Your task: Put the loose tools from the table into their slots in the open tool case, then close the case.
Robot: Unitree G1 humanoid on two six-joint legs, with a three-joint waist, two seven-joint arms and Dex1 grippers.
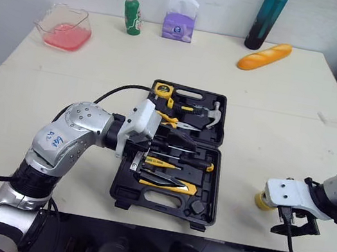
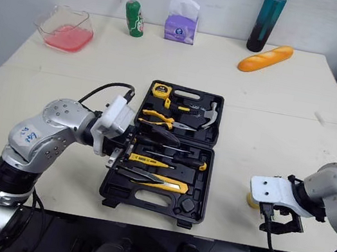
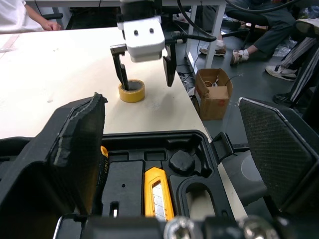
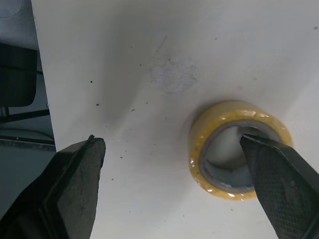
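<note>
At the table's [image 1: 62, 101] front edge, on the right, the right gripper [image 4: 172, 144] hangs spread wide at the yellow tape roll [image 3: 132, 92], one finger down in its hole and the other well outside. Further in, the left gripper [image 3: 173, 104], also spread, hovers over the left rim of the open tool case [image 1: 195, 215].

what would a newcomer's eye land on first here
The open black tool case with its yellow-handled tools, sitting centrally near the front edge of the table, with the left gripper open over its left side. Next, the small yellow tape roll lying loose near the table's right front edge, where the open right gripper straddles its wall, one finger in the hole.
</note>
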